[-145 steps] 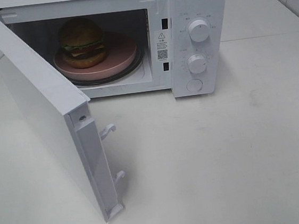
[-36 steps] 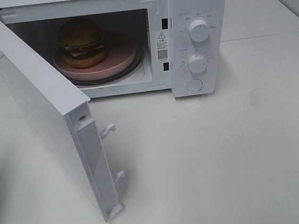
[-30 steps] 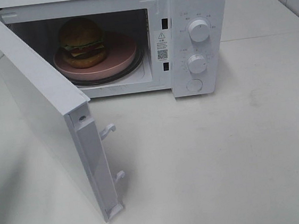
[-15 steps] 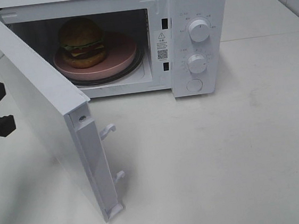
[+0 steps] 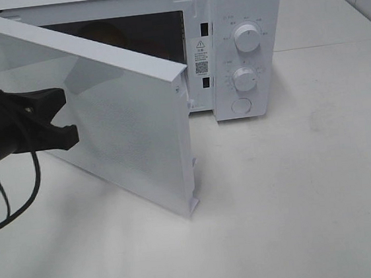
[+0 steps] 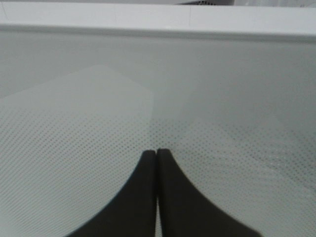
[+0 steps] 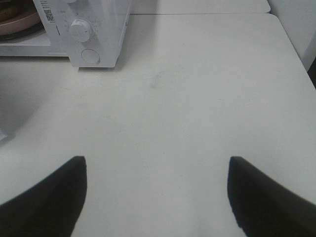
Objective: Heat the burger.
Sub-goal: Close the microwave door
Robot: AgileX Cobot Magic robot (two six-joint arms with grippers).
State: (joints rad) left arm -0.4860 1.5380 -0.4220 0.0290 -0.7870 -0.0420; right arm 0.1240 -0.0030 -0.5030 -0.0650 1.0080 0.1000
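Black claw (image 6: 157, 154) on my left arm is pinched shut and holds nothing. Its joined tips sit against, or just short of, the outer face of the microwave door (image 5: 131, 131); I cannot tell for sure whether they touch. The door stands roughly half closed across the mouth of the microwave (image 5: 244, 0). The burger (image 5: 99, 34) is inside the microwave, and only its brown top shows above the door's upper edge. To do this well, I'd push flat and steady, working toward the door's free edge and following its arc until the latch hooks seat, without shoving the microwave backward. My right claw (image 7: 157, 162) hangs wide open and empty over the table (image 7: 197, 98), in front of the microwave and well apart from it.
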